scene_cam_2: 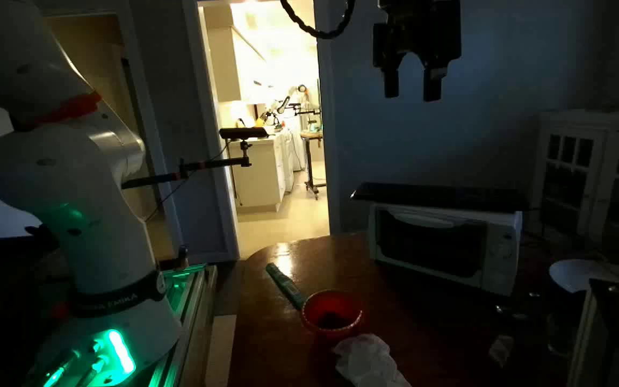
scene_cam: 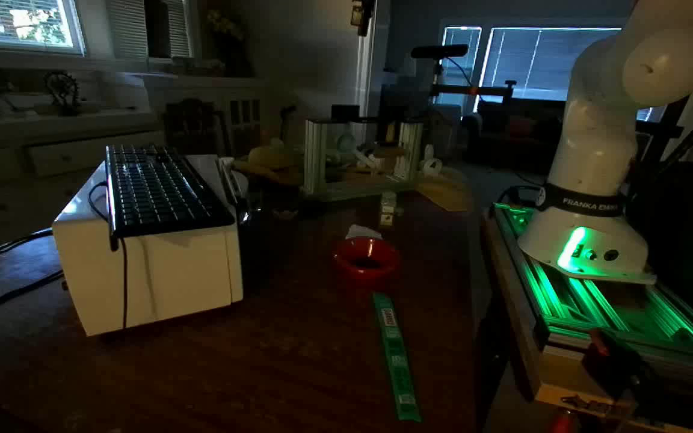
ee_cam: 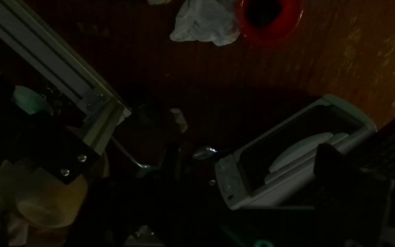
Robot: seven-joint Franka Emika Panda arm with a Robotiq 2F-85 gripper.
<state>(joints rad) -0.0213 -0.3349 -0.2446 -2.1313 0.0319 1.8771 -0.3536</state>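
Dim room, blinds (scene_cam: 548, 63) down, bright kitchen (scene_cam_2: 258, 172) off behind, wooden table (scene_cam: 298, 361) set along my base (scene_cam: 617, 240). My gripper (scene_cam_2: 411, 93): fingers spread wide, gap bare, hanging well above the table, touching nothing. Nearest, I think: the toaster oven (scene_cam_2: 438, 247), with a black keyboard (scene_cam: 163, 186) lying across its top, one end jutting past the oven's side; both stand well in from the table edge by my base. Red bowl (scene_cam: 367, 276) nearer that edge, inside too dark to read, crumpled plastic (scene_cam_2: 368, 360) just beside it, contact unclear. Green strip (scene_cam: 397, 361) just inside the same edge, one end near the bowl. Spoon (ee_cam: 204, 152), by its look, beside the oven; metal frame (ee_cam: 46, 51) toward the table end away from the strip. Handling, my judgement: any descent wants to be slow and vertical, fingers this wide, lined up across a thing's narrow side, and clear of the keyboard's overhang, since a knock there could tip it. Wrist view is murky, so I'd check height against the exterior views.
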